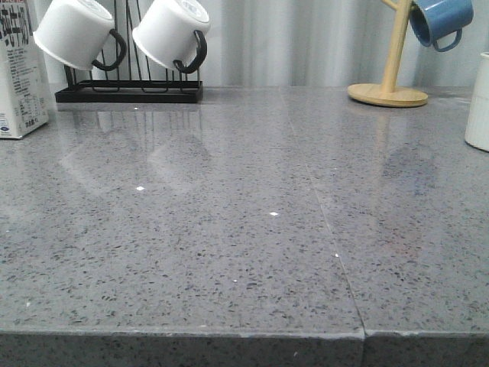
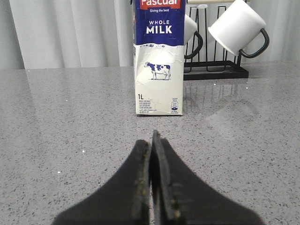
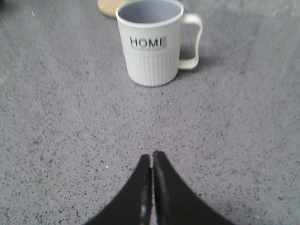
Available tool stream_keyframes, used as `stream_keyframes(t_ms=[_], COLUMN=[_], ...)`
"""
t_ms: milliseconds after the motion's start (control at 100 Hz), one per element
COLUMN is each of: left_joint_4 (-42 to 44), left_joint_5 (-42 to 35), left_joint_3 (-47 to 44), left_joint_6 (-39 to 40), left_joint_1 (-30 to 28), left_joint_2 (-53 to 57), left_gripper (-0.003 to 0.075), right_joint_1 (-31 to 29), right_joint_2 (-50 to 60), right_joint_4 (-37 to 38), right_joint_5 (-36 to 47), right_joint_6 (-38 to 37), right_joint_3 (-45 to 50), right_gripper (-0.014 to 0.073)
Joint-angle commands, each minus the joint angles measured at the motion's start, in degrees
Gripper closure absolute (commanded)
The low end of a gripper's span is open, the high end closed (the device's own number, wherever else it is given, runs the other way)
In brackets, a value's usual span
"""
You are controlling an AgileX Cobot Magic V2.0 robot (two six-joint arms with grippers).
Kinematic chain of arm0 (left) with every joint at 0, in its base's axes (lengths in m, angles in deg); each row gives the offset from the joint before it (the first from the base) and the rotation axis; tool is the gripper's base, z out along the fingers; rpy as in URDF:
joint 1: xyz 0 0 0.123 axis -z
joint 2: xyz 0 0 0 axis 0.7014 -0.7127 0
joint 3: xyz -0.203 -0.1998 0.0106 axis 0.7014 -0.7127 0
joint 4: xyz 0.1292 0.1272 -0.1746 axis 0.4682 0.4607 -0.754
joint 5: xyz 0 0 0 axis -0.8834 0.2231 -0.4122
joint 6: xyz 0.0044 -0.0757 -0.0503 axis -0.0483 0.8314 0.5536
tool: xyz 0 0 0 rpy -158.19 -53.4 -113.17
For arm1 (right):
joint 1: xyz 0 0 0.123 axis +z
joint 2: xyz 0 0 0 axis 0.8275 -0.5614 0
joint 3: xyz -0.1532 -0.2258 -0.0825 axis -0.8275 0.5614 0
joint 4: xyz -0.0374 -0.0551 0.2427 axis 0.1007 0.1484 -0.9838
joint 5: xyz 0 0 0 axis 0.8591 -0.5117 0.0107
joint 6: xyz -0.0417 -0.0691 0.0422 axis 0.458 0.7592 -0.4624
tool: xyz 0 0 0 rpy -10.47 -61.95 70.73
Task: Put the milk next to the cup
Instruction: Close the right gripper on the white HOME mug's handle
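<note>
Grey counter (image 1: 229, 229): milk (image 1: 19, 69) far left, cup (image 1: 479, 103) far right (both grippers (image 2: 152, 140) (image 3: 151, 159) closed, empty).

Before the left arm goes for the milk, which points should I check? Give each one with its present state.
1. Milk upright on the counter: ok.
2. Left gripper open enough for the carton: not ok, jaws shut.
3. Left gripper lined up with the milk: ok, carton straight ahead.
4. Path to the milk free: ok, bare counter between; mug rack stands behind it.
5. Cup upright, bare counter around it: ok.
6. Right gripper away from the cup: ok, shut and short of it.
</note>
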Motion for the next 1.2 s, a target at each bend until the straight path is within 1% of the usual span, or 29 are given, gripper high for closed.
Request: stream_keyframes(t_ms=[0,100,150,200,320,490,670,760,970,1070,1190], left_joint_4=[0.0,0.0,0.0,0.0,0.0,0.0,0.0,0.0,0.0,0.0,0.0], left_joint_5=[-4.3,-4.3,-4.3,-4.3,-4.3,-4.3,-4.3,-4.3,-4.3,-4.3,-4.3], left_joint_3=[-3.4,-3.4,-3.4,-3.4,-3.4,-3.4,-3.4,-3.4,-3.4,-3.4,-3.4], left_joint_6=[0.2,0.2,0.2,0.2,0.2,0.2,0.2,0.2,0.2,0.2,0.2], left_joint_1=[-0.1,-0.1,-0.1,-0.1,-0.1,-0.1,-0.1,-0.1,-0.1,-0.1,-0.1], left_joint_2=[1.7,1.7,1.7,1.7,1.7,1.7,1.7,1.7,1.7,1.7,1.7], left_gripper=[0.0741,0.0741,0.0741,0.0741,0.0741,0.0741,0.0741,0.0741,0.0741,0.0741,0.0741], right_joint_1=[-0.4,-0.4,-0.4,-0.4,-0.4,-0.5,-3.9,-6.5,-11.8,-12.5,-12.5], right_joint_2=[-4.6,-7.5,-8.5,-9.0,-9.3,-9.5,-9.9,-11.4,-19.2,-24.8,-32.2], right_joint_4=[-1.0,-1.3,-1.3,-1.3,-1.3,0.7,5.7,5.9,5.8,5.8,5.7], right_joint_5=[5.1,7.6,9.3,11.3,16.2,22.9,28.7,31.8,42.9,50.0,56.6], right_joint_6=[0.5,0.5,0.5,0.5,0.5,0.5,0.5,0.5,0.5,0.5,0.5], right_joint_3=[-2.2,-2.2,-2.2,-2.2,-2.2,-1.7,0.5,1.9,3.3,3.3,3.1], right_gripper=[0.0393,0.0178,0.0113,0.0083,0.0084,0.0084,0.0084,0.0084,0.0084,0.0084,0.0084])
